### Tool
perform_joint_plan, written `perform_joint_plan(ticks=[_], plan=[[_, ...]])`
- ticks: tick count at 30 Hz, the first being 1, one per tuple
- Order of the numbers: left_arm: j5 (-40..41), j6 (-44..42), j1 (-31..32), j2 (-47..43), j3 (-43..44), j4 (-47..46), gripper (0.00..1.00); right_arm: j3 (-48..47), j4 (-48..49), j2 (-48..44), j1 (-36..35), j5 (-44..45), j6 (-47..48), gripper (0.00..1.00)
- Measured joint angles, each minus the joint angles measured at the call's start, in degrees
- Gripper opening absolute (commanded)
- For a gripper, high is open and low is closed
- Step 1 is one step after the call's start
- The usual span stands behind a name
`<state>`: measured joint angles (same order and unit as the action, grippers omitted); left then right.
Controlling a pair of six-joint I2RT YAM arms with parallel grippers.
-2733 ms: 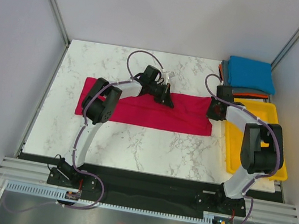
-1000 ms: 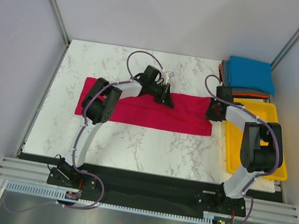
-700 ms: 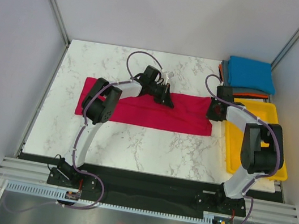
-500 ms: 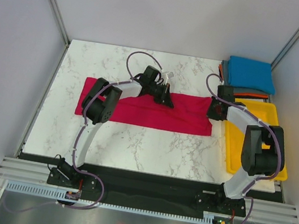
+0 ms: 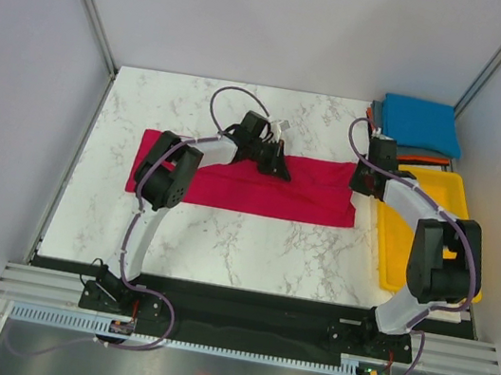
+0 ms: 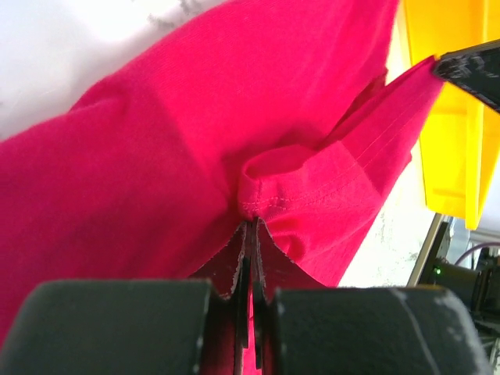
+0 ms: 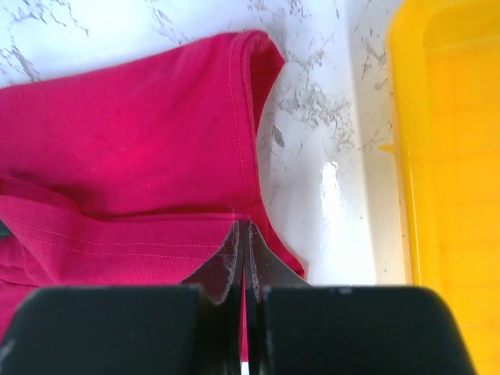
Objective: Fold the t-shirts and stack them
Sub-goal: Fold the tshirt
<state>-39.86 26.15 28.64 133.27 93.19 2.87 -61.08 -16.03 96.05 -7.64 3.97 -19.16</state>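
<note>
Marble bench (image 5: pixel 222 241), crimson cloth t-shirt strip (image 5: pixel 230 192) lying left-right; left claw (image 6: pixel 250 228) pinches a fold inside it, right of its middle, right claw (image 7: pixel 244 228) the hem partway along its right edge.

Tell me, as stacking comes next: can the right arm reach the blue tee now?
Likely not yet: its end effector is shut on the red tee, though the blue tee lies near, unobstructed.
</note>
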Motion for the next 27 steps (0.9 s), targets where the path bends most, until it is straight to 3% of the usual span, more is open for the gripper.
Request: perform_joint_plan(ticks=[27], plan=[[9.84, 6.67, 0.44, -6.32, -8.22, -1.31, 0.02, 5.57, 10.54, -2.80, 0.00, 1.64, 1.64, 0.00]])
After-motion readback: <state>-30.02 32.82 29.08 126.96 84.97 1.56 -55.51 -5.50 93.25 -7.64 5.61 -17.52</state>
